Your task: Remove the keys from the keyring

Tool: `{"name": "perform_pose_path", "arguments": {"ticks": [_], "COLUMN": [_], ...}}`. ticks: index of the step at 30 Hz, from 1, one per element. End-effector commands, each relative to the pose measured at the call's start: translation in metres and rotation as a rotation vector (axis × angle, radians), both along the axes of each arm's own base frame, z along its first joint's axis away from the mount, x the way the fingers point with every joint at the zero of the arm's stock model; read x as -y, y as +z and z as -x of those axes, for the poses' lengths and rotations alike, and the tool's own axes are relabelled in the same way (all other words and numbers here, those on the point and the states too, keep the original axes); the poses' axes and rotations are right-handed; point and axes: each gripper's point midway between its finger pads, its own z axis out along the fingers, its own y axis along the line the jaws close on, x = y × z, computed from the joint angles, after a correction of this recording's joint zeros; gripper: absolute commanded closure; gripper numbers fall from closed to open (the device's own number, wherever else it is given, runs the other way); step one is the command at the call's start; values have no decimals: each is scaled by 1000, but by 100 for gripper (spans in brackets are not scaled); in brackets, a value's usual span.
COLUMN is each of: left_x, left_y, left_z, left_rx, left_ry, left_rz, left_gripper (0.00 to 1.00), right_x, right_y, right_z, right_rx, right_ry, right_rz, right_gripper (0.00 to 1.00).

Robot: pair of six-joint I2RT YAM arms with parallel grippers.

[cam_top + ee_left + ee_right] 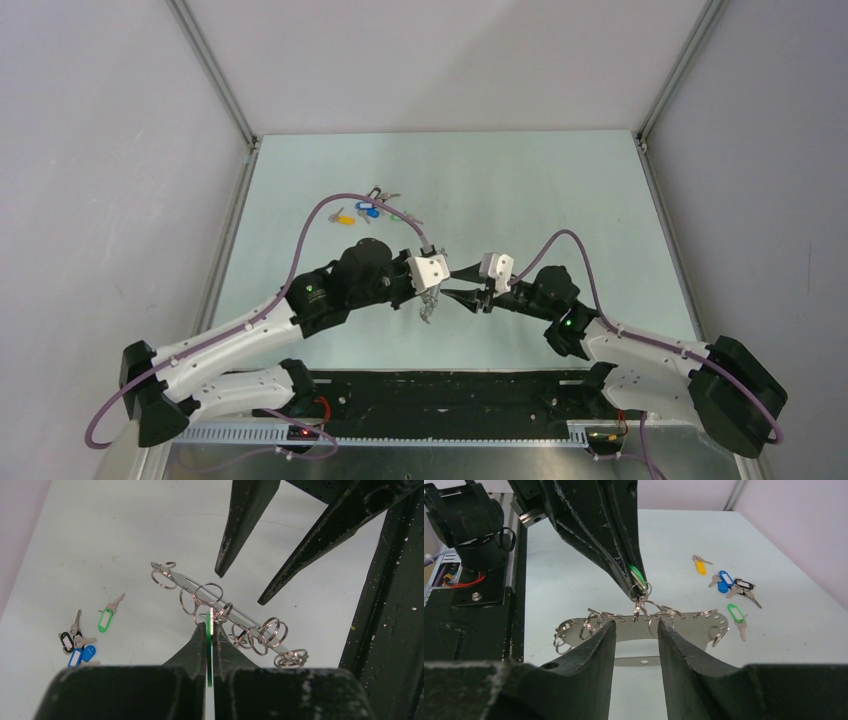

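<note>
The table [560, 190] is a pale mint-green sheet, closed in by plain grey-white walls [90, 150]. Aluminium posts [213, 70] slant up from its two back corners, and a black rail [450, 385] runs along its near edge. Toward the back left of the table lies a loose scatter of small plastic tags. The yellow tag [700, 568] sits a little apart from the others. What look like two blue tags [88, 652], side by side, touch a black tag [66, 641]. A green tag [104, 620] lies flat near that cluster but clear of it.
</note>
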Motion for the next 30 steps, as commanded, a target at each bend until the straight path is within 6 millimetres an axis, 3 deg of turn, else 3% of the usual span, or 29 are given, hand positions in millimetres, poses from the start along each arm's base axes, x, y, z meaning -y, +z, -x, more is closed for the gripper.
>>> {"name": "perform_pose_path", "arguments": {"ticks": [1,5,21,25,28,30], "left_x": [8,8,14,16,12,8], "left_y": [33,32,36,36,36,36], "left_z": [2,2,18,23,17,11], "left_rx": [61,59,43,39,59,73], "left_ry": [-39,-43,-136,-165,-135,-93], "left_rz": [76,76,106,112,100,90], "left_gripper": [100,100,100,100,100,100], "right_x": [-8,-12,-15,-15,-13,-10], "right_y": [6,4,7,9,11,12], "right_z": [7,9,11,10,8,9], "right_rx": [48,51,59,57,64,70], "right_ry": [57,79,86,79,66,58], "right_rz": [-25,-26,-39,-48,-48,-50], "right_gripper": [61,68,75,83,100,100]}}
